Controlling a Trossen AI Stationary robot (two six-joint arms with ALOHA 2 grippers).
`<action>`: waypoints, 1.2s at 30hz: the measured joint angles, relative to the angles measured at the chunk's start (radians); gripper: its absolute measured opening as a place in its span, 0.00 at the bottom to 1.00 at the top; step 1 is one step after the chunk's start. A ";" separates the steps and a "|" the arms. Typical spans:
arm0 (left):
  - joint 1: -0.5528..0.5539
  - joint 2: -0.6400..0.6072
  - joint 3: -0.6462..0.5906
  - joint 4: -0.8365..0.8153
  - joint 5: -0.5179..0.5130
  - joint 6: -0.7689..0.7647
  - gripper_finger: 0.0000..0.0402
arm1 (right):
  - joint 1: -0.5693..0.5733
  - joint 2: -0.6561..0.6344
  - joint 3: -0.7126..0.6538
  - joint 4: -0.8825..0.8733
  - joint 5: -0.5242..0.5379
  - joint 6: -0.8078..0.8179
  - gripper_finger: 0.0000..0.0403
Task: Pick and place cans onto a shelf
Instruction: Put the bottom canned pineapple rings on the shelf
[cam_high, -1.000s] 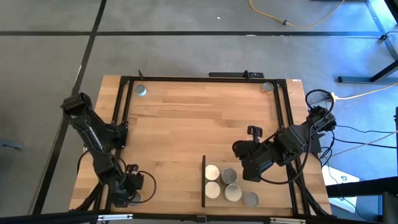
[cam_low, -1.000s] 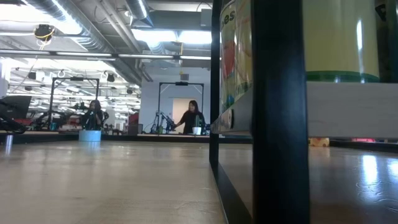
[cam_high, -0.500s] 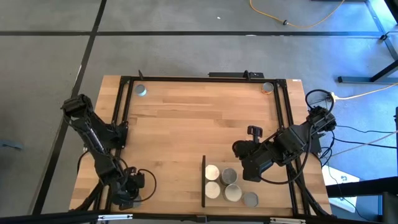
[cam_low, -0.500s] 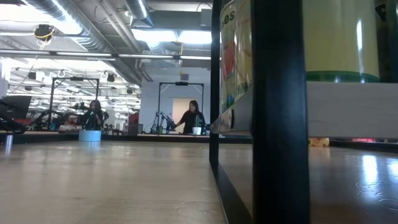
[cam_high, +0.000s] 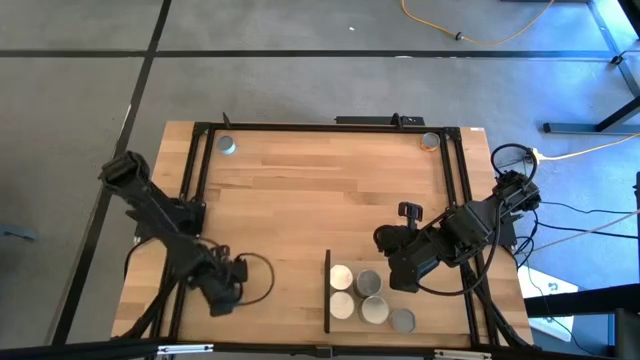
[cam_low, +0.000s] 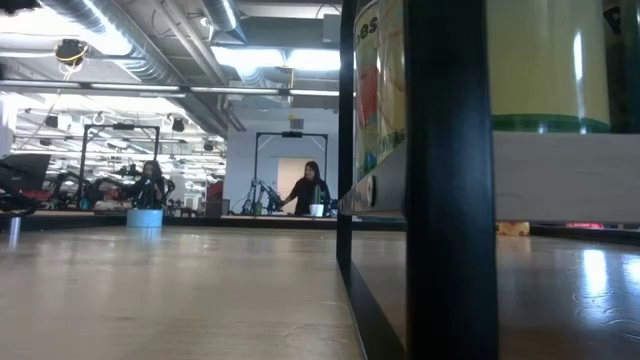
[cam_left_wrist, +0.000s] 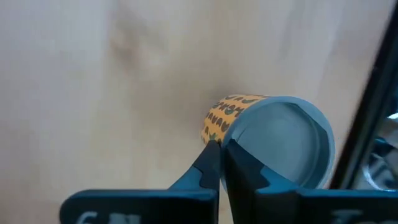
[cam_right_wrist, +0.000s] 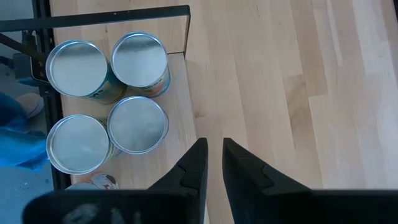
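Observation:
The shelf (cam_high: 390, 300) lies at the table's near right, its black upright edge (cam_high: 328, 290) on its left side. Several cans stand on it: two cream-topped (cam_high: 341, 277) and grey-topped ones (cam_high: 374, 309); they also show in the right wrist view (cam_right_wrist: 138, 124). My right gripper (cam_high: 400, 272) hangs just beyond them, narrowly open and empty (cam_right_wrist: 211, 152). My left gripper (cam_high: 228, 288) is at the near left, shut (cam_left_wrist: 222, 163), its tips at an orange-patterned, grey-topped can (cam_left_wrist: 273, 146). That can is hidden under the arm in the high view. My left gripper's shut fingertips (cam_left_wrist: 211, 155) hold the can's upper rim. The can hangs above the table beside a black frame bar.
Two more cans stand at the far corners, left (cam_high: 226, 146) and right (cam_high: 431, 141); one of them shows in the low view (cam_low: 145, 216). A black frame (cam_high: 330, 127) runs around the table. The shelf's upright (cam_low: 445, 180) stands in the right half of the low view. People stand in the room behind (cam_low: 308, 190).
My left gripper has gone from the near left corner toward the table's right edge and a little toward the far edge, its cable swinging out beside it. My right arm and the cans on the shelf have kept still.

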 joint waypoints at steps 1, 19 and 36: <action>0.028 -0.004 0.021 -0.035 -0.006 0.036 0.01 | 0.000 0.000 0.000 0.000 0.000 -0.001 0.13; 0.826 -0.025 0.229 0.073 -0.006 0.590 0.00 | -0.005 -0.220 0.001 -0.004 0.026 0.078 0.13; 1.033 0.393 0.380 0.260 0.129 0.712 0.00 | -0.144 -0.335 0.001 -0.004 0.122 -0.067 0.13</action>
